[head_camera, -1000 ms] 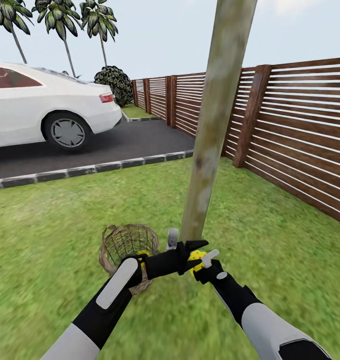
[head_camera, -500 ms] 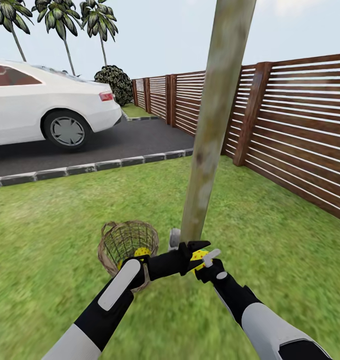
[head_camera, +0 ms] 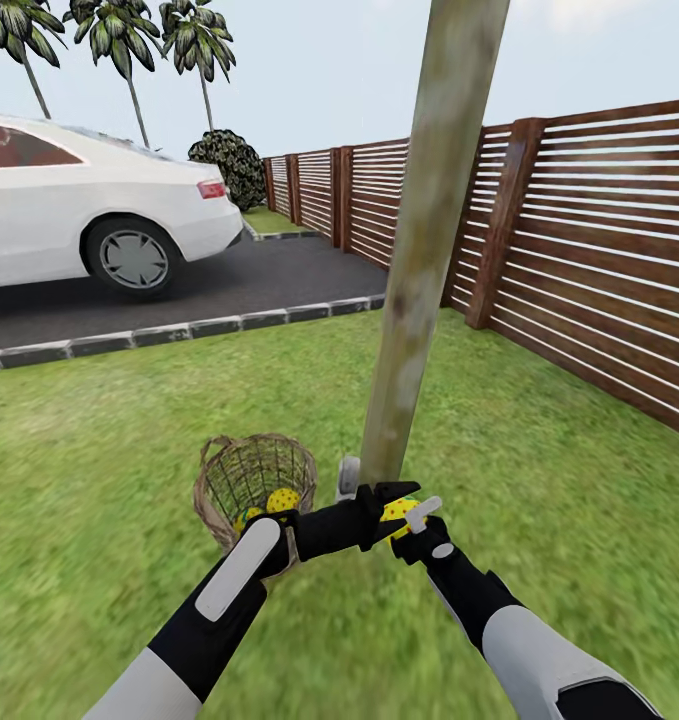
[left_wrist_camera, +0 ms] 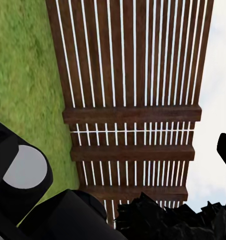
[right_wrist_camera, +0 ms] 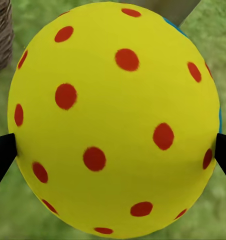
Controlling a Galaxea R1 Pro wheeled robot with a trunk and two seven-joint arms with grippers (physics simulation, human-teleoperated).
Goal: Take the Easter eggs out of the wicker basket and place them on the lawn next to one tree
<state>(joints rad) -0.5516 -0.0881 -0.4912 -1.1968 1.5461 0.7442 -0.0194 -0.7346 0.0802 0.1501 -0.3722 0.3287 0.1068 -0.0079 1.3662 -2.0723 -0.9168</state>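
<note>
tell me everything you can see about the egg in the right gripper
The egg is bright yellow with scattered red dots and a sliver of blue at one edge; it looks smooth and glossy. The right wrist view shows it up close, pinched between the right gripper's two black fingertips, one on each side. In the head view it sits low over the lawn at the foot of the tree, just right of the basket. It is held up clear of the grass.

Lawn (head_camera: 539, 470) carrying basket and tree

The wicker basket (head_camera: 254, 485) is sitting on the grass just left of the tree (head_camera: 419, 270) trunk's base.
</note>
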